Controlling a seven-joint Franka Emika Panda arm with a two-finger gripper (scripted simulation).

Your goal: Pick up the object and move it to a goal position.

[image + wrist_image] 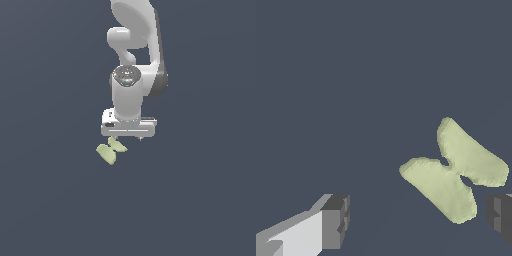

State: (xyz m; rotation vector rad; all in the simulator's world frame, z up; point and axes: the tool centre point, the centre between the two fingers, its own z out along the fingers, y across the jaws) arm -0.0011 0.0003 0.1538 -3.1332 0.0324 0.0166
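Gripper (128, 136) is spread wide w/ nothing between the pads; wrist view shows both dark fingertips (336, 220) far apart, one on each side of frame; the object (111, 149) lies flat on the dark desk (200, 200), not centred under the gripper; in the exterior view it sits at approx 7 o'clock from the gripper, partly tucked under its near edge, so the two look close but apart, no contact seen; height gap can't be read for sure; in the wrist view the object (456, 170) is crowded toward one fingertip and well apart from the other; main risk, imo: closing from here w/o re-centring means one pad hits a lobe first and shoves or spins the piece rather than pinching it; 2nd risk: coming straight down could land that near fingertip on top of a lobe and pin or flick it; 3rd: the shape is two lumpy lobes joined at a thin waist, tilted diagonally vs the closing line, so pads may bear on sloped edges and the piece could twist or pop out on lift; a grip on one lobe only would prob. let it pivot in transit; no goal marker visible in either view, so can't judge the carry path.
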